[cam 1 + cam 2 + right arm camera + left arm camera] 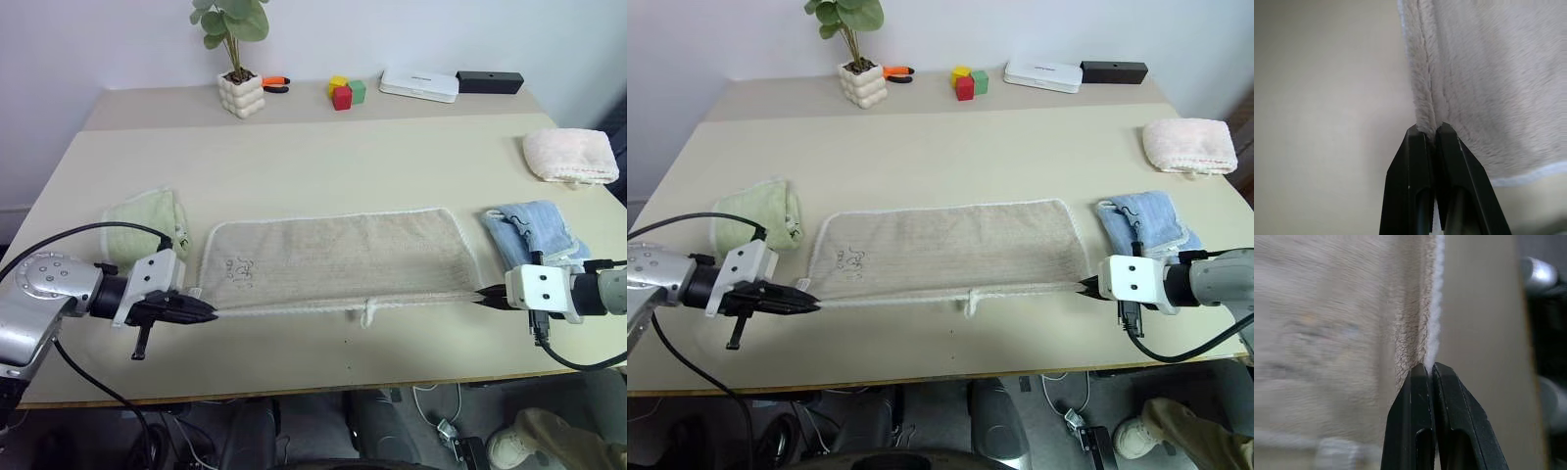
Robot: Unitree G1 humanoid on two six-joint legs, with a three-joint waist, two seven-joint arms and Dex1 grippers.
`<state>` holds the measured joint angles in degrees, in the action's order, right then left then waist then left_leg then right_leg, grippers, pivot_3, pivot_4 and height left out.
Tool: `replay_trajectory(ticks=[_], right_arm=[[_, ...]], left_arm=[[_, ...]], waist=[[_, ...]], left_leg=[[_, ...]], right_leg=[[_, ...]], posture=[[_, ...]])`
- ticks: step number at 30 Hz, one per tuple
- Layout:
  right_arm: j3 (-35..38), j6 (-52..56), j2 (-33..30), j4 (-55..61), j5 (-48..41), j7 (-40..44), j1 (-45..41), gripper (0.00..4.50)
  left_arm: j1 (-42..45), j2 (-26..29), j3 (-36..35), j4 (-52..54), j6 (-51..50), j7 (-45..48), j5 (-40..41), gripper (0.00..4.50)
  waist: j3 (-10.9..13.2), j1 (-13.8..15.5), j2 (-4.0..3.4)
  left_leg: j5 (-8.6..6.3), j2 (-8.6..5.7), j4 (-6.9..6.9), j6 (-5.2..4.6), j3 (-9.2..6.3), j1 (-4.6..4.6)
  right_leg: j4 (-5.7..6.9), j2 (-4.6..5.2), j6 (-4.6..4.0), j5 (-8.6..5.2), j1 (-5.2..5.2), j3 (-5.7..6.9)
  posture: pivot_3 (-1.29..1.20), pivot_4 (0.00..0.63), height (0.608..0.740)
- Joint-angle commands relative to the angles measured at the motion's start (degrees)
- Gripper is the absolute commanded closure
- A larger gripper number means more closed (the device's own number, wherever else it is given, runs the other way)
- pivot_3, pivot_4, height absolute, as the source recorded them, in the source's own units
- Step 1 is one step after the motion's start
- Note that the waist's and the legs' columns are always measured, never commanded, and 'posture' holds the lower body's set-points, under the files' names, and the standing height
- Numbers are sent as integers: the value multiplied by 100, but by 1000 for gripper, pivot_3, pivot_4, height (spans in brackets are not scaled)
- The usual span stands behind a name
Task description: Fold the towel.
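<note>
Beige-tan cloth with white corded edging, the towel (338, 257) lies spread across the middle of the bench (313, 162), nearer the front edge than the back. Its long axis runs side to side, parallel to the front edge, one short end toward the left edge and the other toward the right. The small dark printed mark (242, 265) sits by the left end, and the white loop (369, 313) hangs off the near long edge about midway.

My left tool (211, 312) is pinched tight on the near left corner of the towel; in the left wrist view its fingers (1418, 421) are pressed together on the corded hem. My right tool (480, 296) is clamped the same way on the near right corner, its fingers (1418, 181) nipping the folded edge. The near long edge is drawn straight between my two tools.

A light green folded towel (147, 223) rests just beside the left end, a light blue folded towel (534, 232) just beside the right end. A pale pink folded cloth (570, 155) lies near the right edge. Along the back edge stand a potted plant (239, 59), coloured blocks (345, 92), a white box (419, 84) and a black box (489, 81).
</note>
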<state>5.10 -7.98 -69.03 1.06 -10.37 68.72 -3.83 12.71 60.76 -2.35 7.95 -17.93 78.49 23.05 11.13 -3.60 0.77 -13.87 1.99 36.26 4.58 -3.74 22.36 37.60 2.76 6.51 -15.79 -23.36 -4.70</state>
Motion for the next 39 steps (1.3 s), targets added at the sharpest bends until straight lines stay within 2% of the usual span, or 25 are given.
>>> replay_trajectory(ticks=[1, 7, 16, 22, 39], right_arm=[[-134, 117, 98, -274, 263, -123, -746, 4414], [-755, -143, 559, -983, 892, -269, -1804, 4414], [-1226, -850, 1305, -2253, 1643, -818, -2910, 4414], [-1374, -1273, 1562, -2854, 1988, -1190, -3327, 4414], [-1715, -2059, 2026, -4157, 2648, -2015, -4037, 4414]], left_arm=[[750, -234, 70, -718, 263, -280, -338, 4500], [1599, -824, 475, -1772, 782, -420, -784, 4500], [2120, -1597, 687, -3112, 1863, -813, -1385, 4500], [2318, -1735, 679, -3640, 2330, -952, -1569, 4500], [2529, -2069, 751, -4330, 2781, -1382, -1889, 4500]], waist=[[-1, -5, -1], [-3, -26, -2], [-3, -27, -2], [-3, -28, -2], [-3, -36, -2]], left_leg=[[0, 0, 1, 0, 0, -6], [-18, 0, -4, -32, -2, -1], [-19, -1, -3, -34, 0, 4], [-19, -1, -2, -34, -1, 4], [-19, -2, -2, -34, -2, 2]], right_leg=[[-2, 0, 0, 1, 9, 0], [-3, -3, 30, 10, 3, 3], [-2, 0, 30, 11, -2, 2], [-1, 0, 31, 11, -1, 3], [2, 1, 31, 12, -1, 2]], posture=[[0, 150, 740], [0, 150, 740], [0, 150, 740], [0, 150, 740], [0, 150, 740]])
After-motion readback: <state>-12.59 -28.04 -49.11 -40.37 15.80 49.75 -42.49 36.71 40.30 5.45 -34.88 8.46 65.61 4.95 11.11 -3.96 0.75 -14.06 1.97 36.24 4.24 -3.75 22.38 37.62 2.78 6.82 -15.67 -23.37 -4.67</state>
